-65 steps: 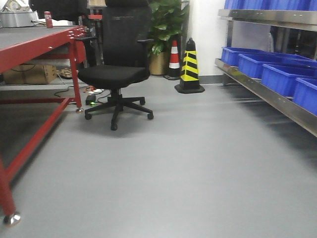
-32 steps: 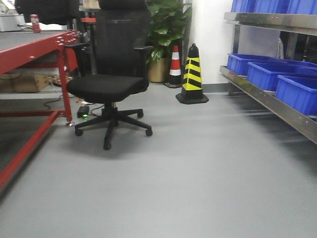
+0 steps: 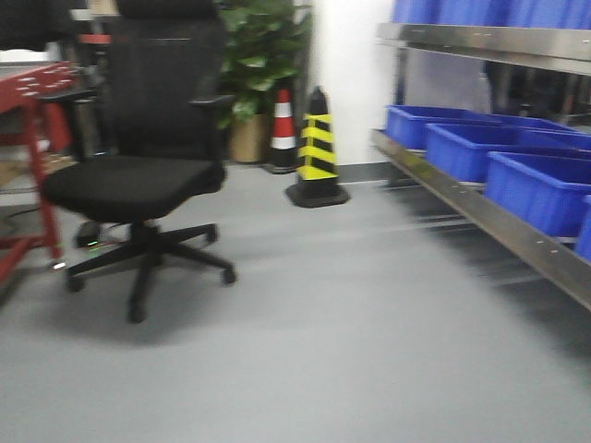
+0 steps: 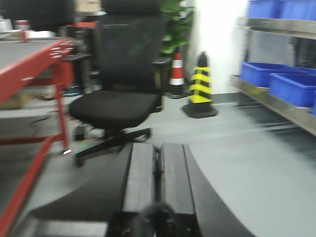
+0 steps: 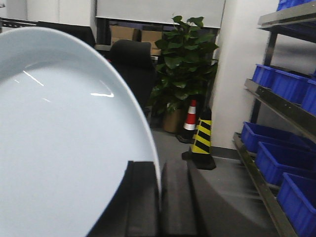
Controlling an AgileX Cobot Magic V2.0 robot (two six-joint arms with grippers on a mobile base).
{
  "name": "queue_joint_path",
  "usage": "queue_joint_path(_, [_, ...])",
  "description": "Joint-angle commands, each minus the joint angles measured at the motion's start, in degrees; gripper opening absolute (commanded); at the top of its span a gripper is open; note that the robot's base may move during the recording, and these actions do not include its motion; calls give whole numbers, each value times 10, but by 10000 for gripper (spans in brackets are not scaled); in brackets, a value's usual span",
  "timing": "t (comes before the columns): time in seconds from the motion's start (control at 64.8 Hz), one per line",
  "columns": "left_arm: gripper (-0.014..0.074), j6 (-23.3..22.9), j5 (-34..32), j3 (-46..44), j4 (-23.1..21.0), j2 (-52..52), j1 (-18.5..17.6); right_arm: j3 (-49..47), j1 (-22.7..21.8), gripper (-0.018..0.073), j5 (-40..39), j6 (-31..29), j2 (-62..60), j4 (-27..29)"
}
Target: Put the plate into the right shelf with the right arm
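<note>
My right gripper (image 5: pixel 160 170) is shut on the rim of the white plate (image 5: pixel 64 143), which stands nearly on edge and fills the left of the right wrist view. The right shelf, a steel rack (image 3: pixel 480 217) with blue bins (image 3: pixel 545 189), runs along the right wall in the front view. It also shows in the right wrist view (image 5: pixel 269 101) and in the left wrist view (image 4: pixel 276 101). My left gripper (image 4: pixel 157 150) is shut and empty, held above the grey floor. Neither gripper shows in the front view.
A black office chair (image 3: pixel 138 175) stands at the left on the floor, next to the red-framed table (image 3: pixel 37 101). A black-and-yellow cone (image 3: pixel 317 148), a red-and-white cone (image 3: pixel 283 129) and a potted plant (image 3: pixel 254 65) stand at the back wall.
The front view has swung to the right and closer: the chair and red table have slid left, and the steel rack with blue bins takes up more of the right side.
</note>
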Motion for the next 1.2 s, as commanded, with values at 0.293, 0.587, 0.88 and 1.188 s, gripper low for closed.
queue_joint_path(0.293, [-47,-1,-48,5,-1,-6,0,-17,-3,55,-52,-3,6,-11])
queue_joint_path(0.587, [-47,-1,-48,5,-1,-6,0,-17,-3,55,-52,-3,6,-11])
queue_joint_path(0.88, [-47,-1,-48,5,-1,-6,0,-17,-3,55,-52,-3,6,-11])
queue_joint_path(1.188, [-47,-1,-48,5,-1,-6,0,-17,-3,55,-52,-3,6,-11])
